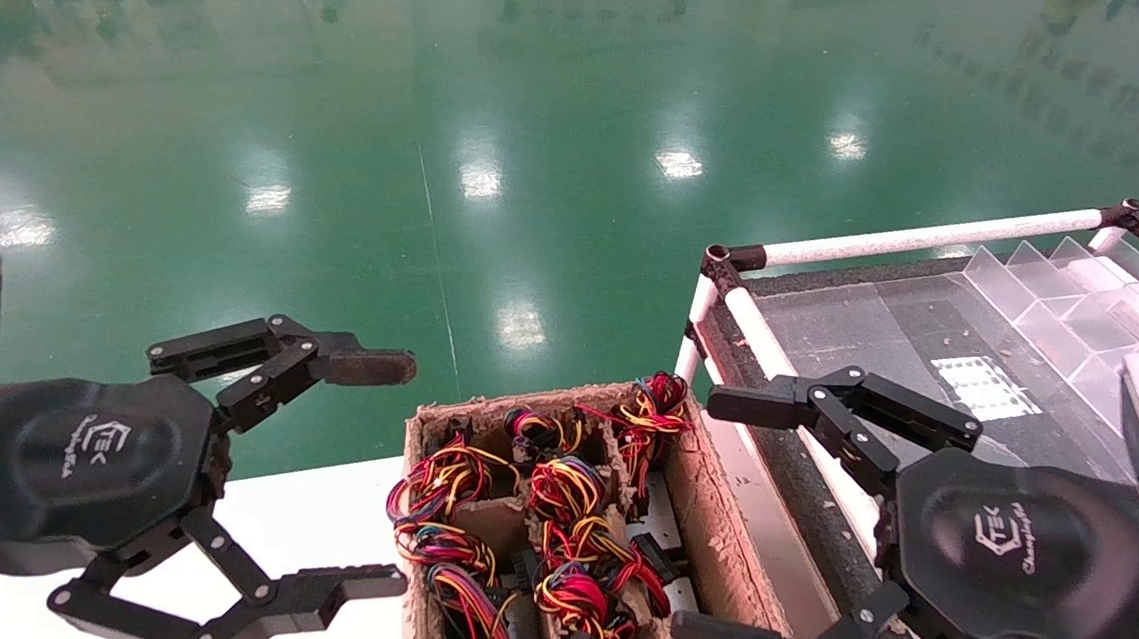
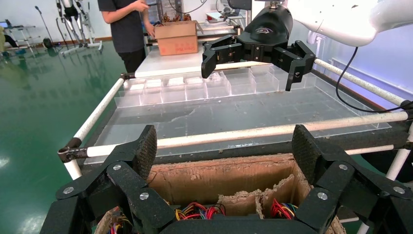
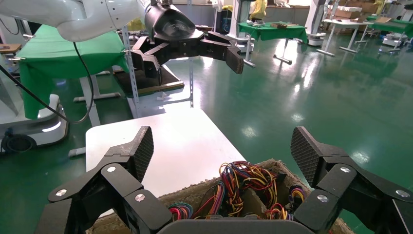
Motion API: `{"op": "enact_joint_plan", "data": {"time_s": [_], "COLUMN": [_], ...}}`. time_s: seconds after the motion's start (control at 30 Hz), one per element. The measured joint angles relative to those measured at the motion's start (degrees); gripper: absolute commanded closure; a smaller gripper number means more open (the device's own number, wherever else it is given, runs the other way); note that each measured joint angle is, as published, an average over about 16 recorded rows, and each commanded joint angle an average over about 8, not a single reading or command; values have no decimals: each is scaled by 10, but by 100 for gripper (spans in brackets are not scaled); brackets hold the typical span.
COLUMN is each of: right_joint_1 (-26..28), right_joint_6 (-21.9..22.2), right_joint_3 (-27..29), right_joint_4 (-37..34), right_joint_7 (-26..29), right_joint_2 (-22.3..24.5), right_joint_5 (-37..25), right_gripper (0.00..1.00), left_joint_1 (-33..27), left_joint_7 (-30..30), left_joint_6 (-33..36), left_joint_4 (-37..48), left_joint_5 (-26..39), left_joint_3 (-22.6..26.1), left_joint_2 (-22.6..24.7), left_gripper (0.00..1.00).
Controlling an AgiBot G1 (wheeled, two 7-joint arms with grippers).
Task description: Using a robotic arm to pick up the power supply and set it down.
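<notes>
Several power supplies stand in the compartments of a brown cardboard box (image 1: 714, 540). Mostly their twisted red, yellow and black wire bundles (image 1: 572, 495) show, and the grey bodies are largely hidden. My right gripper (image 1: 711, 515) hangs open beside the box's right wall, above its rim, holding nothing. In its own wrist view the right gripper (image 3: 223, 148) frames the wires (image 3: 238, 183). Left of the box my left gripper (image 1: 388, 475) is also open and holds nothing. The left gripper (image 2: 225, 148) looks across the box's wall (image 2: 219, 178).
The box sits on a white table (image 1: 315, 522) with green floor beyond. To the right is a white-pipe rack (image 1: 936, 235) with a dark tray (image 1: 860, 320) and clear dividers (image 1: 1062, 304). A person (image 2: 124, 24) stands far behind the rack.
</notes>
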Motion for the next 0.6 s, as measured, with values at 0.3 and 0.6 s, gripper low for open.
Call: {"op": "enact_joint_plan", "data": {"time_s": [0.3, 0.6], "right_joint_1": [0, 0], "right_joint_6": [0, 0], "right_joint_3": [0, 0], "right_joint_4": [0, 0], "right_joint_7": [0, 0], "right_joint_2": [0, 0], "right_joint_5": [0, 0], "right_gripper": [0, 0], "left_joint_1": [0, 0], "left_joint_7": [0, 0], "left_joint_6": [0, 0], "left_joint_4": [0, 0], "left_joint_5": [0, 0], "left_joint_3": [0, 0], "left_joint_2": [0, 0], "left_gripper": [99, 100]}}
